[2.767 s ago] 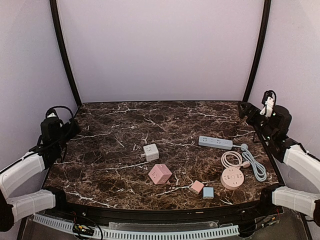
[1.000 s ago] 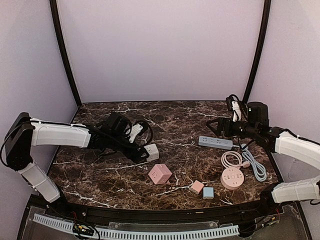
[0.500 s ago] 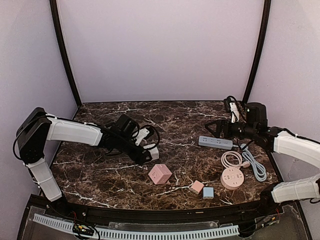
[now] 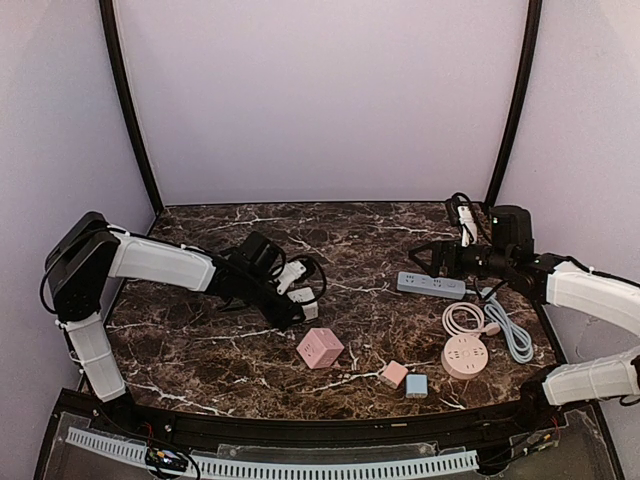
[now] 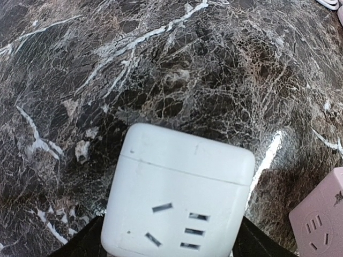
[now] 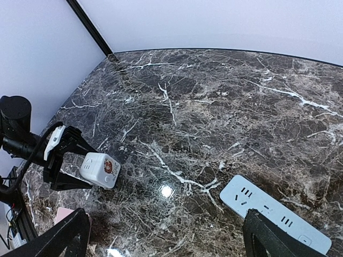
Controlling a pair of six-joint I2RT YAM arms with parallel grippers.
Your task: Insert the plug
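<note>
Dark brown marble tabletop (image 4: 350, 235), white veins all over. Pale lilac walls (image 4: 320, 100) on three sides. Black poles (image 4: 130, 110) rising from far corners. Lamp glare (image 6: 166, 191) mid-tabletop.

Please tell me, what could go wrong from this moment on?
1. The left gripper straddles the white cube, which lies loose on the smooth table. An off-centre squeeze may twist it or push it toward the pink cube.
2. The right gripper is open near the power strip, which also lies loose. Pressing a plug in may slide it and drag its grey cable.
</note>
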